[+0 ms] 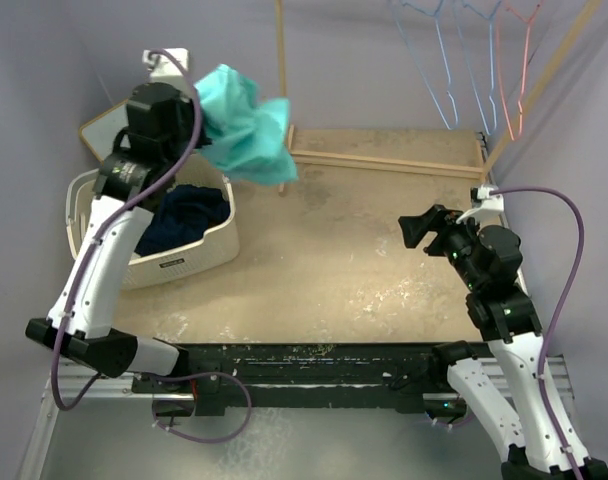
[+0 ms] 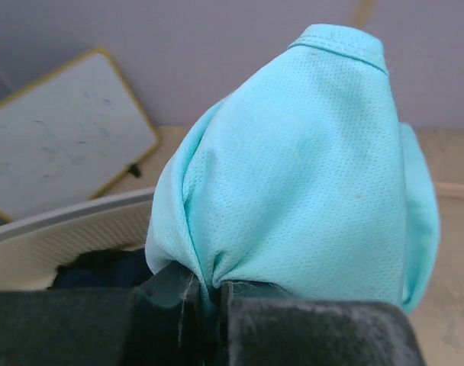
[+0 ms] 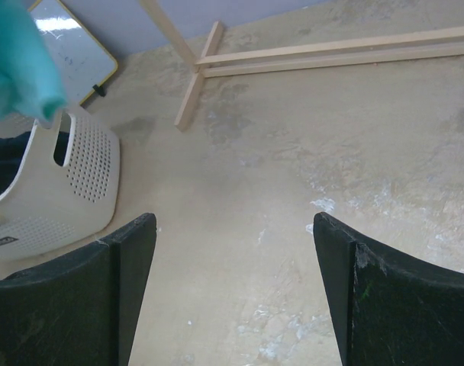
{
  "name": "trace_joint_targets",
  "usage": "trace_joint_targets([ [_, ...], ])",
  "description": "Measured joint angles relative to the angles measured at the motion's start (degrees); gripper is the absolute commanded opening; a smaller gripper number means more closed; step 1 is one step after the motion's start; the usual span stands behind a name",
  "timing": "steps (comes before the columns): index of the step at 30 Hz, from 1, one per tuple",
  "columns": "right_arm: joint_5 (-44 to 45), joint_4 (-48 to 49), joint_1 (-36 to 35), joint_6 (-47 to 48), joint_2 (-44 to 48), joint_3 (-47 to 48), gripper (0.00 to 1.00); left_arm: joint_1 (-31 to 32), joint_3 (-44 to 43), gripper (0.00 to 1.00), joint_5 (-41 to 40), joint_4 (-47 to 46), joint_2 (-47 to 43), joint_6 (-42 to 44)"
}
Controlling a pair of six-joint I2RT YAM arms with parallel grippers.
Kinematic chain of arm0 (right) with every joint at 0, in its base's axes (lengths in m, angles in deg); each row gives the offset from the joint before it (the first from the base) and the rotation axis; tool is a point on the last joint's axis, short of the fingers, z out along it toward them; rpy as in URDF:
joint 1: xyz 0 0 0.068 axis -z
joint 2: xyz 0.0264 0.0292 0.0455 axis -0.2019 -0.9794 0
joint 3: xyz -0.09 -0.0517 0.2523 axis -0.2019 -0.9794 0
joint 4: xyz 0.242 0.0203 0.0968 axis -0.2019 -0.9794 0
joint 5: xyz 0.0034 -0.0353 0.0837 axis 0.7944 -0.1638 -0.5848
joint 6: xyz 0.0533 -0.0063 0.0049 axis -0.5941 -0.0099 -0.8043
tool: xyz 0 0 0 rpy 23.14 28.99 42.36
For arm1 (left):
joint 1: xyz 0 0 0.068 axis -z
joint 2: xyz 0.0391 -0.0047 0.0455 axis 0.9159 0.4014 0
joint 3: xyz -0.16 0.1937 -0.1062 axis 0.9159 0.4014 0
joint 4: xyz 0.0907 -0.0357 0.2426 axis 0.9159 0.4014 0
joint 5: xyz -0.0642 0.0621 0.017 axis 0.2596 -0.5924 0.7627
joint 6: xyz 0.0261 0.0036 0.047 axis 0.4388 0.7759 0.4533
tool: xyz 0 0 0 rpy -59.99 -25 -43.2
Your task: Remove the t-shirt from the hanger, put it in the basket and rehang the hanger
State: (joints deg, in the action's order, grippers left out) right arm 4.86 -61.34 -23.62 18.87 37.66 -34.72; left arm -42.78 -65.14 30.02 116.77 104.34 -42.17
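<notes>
The teal t-shirt point(image 1: 246, 128) hangs bunched in the air above the right rim of the white laundry basket point(image 1: 209, 240). My left gripper point(image 1: 200, 118) is shut on a fold of it. In the left wrist view the fabric point(image 2: 293, 168) is pinched between the closed jaws of the gripper point(image 2: 209, 293). No hanger shows inside the shirt. Empty blue wire hangers point(image 1: 447, 70) and a pink one point(image 1: 519, 60) hang at the back right. My right gripper point(image 1: 420, 228) is open and empty, high over the table at the right; in its own view point(image 3: 232, 229) only bare table lies between the fingers.
The basket holds dark blue clothing point(image 1: 184, 215). A small whiteboard point(image 1: 104, 128) leans behind it. A wooden rack frame has a base rail point(image 1: 384, 160), an upright point(image 1: 281, 60) at the back and a slanted post point(image 1: 544, 80) at the right. The basket point(image 3: 79, 175) also shows in the right wrist view.
</notes>
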Motion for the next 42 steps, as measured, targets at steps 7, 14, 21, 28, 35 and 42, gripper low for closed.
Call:
trace_joint_targets([
  [7,-0.4,0.4,0.0,-0.4,-0.5,-0.7,0.84,-9.1,-3.1,0.0,-7.7,4.8,-4.3,0.9],
  [14,-1.7,2.5,0.0,-0.8,-1.9,-1.4,0.84,-10.5,5.0,0.0,-12.2,5.1,-9.4,0.4],
  [21,-2.9,3.2,0.0,-1.3,-2.3,-2.1,0.84,-14.7,22.6,0.01,-9.7,2.7,-5.9,-4.0],
  [28,-2.9,3.2,0.0,-1.4,-1.5,-2.2,0.84,-22.1,36.2,0.08,7.5,-1.8,2.5,-13.0],
  [35,-3.0,3.2,0.0,-1.7,-1.1,-2.3,0.84,-23.1,41.6,0.56,22.1,-7.9,7.3,-18.0],
  [42,-3.2,3.3,0.0,-1.7,-1.2,-2.5,0.85,-23.1,38.0,0.99,25.9,-6.4,5.5,-17.1],
])
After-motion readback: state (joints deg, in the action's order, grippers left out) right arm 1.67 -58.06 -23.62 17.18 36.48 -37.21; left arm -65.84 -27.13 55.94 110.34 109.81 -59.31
